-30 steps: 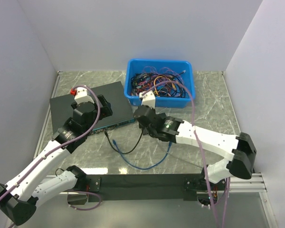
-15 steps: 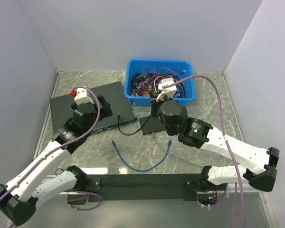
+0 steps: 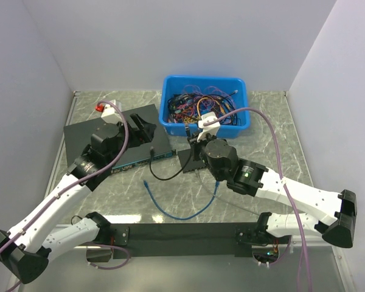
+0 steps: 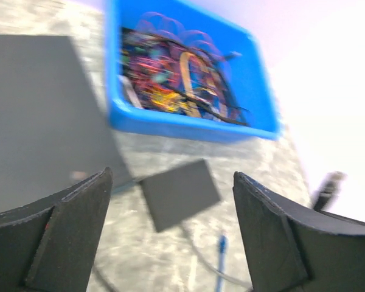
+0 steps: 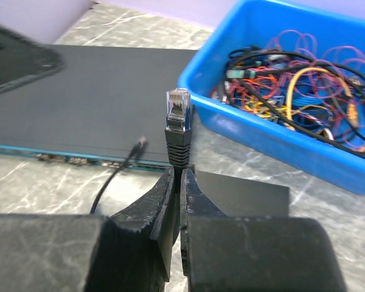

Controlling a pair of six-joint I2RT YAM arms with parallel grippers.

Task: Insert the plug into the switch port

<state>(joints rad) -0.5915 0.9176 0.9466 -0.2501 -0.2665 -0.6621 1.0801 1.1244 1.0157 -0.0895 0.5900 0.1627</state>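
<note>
no text, label or number can be read on anything here

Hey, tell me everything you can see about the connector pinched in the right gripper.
The connector is a small clear plastic network-cable end with a black boot below it. It stands upright, tip up, with the right gripper shut on the boot's lower end. Nothing else touches it.

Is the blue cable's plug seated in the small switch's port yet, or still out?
Out: the blue cable lies loose, its plug clear of the small switch.
</note>
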